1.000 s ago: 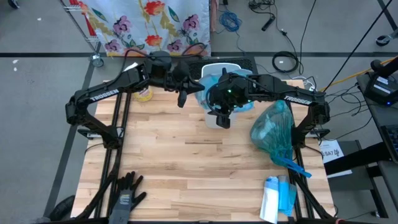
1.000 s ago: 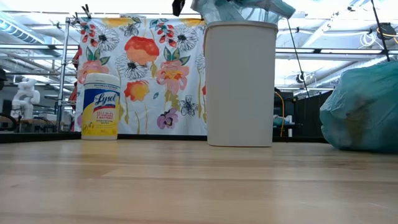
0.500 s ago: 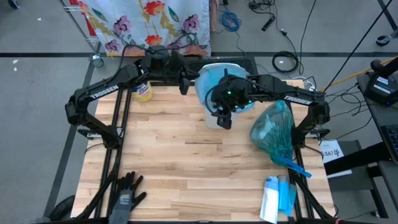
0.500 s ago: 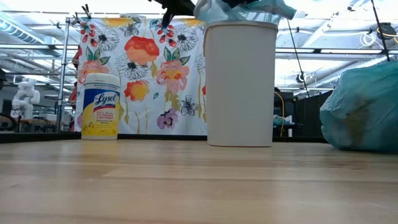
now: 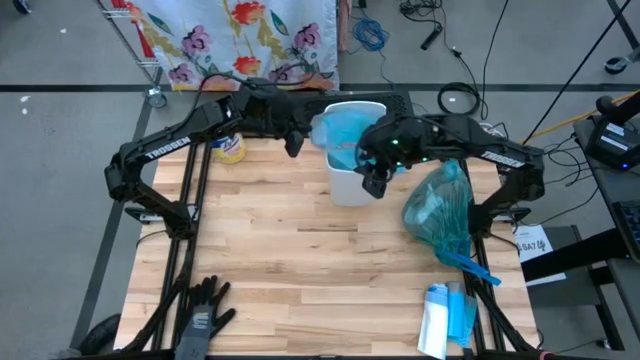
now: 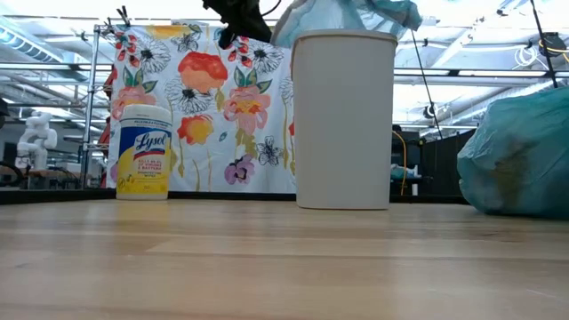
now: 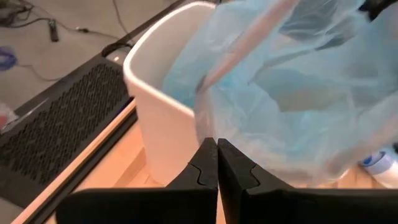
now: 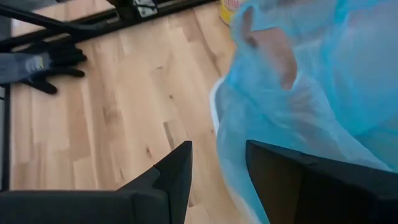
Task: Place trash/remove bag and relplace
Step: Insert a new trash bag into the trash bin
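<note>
High view: a white bin [image 5: 352, 150] stands at upper centre with a light blue bag [image 5: 338, 132] draped over its rim. The left gripper [image 5: 296, 143], at the bin's left edge, has its fingers together. The right gripper [image 5: 376, 182] hangs at the bin's right, fingers apart. A full teal bag [image 5: 440, 212] lies right of centre.

Low view: the bin [image 6: 344, 120] stands centre, and a wipes canister [image 6: 144, 152] at left.

Left wrist view: the closed fingers [image 7: 205, 169] pinch the blue bag's [image 7: 292, 99] edge.

Lysol wipes canister [image 5: 231, 148] upright at the table's [image 5: 300, 260] far left corner. Black gloves [image 5: 203, 312] flat near its front left edge. Floral cloth [image 6: 200, 107] hanging beyond the far edge. Cables [image 5: 459, 98] coiled on the floor past it.
</note>
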`<state>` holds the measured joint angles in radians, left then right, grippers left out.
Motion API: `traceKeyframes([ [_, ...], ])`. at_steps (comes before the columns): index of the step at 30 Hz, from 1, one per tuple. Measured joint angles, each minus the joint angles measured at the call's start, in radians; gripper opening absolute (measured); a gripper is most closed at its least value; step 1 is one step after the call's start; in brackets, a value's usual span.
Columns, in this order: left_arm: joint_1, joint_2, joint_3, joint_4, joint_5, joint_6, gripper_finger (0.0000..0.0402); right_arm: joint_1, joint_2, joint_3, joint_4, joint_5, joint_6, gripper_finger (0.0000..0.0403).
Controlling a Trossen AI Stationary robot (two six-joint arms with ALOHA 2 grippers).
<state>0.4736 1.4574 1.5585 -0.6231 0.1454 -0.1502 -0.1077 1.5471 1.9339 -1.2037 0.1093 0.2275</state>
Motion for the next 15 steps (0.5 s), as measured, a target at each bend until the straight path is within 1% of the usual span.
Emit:
traceKeyframes([
  [4, 0.0, 0.0, 0.0, -0.028, -0.024, 0.0, 0.0, 0.028, -0.025, 0.0, 0.001, 0.0, 0.018, 0.0141],
  [12, 0.0, 0.0, 0.0, -0.024, -0.024, 0.007, 0.0, 0.051, -0.033, 0.0, -0.015, -0.002, 0.027, 0.0141],
  [15, 0.0, 0.0, 0.0, -0.024, -0.024, 0.007, 0.0, 0.051, -0.056, 0.0, -0.068, 0.039, 0.06, 0.0141],
])
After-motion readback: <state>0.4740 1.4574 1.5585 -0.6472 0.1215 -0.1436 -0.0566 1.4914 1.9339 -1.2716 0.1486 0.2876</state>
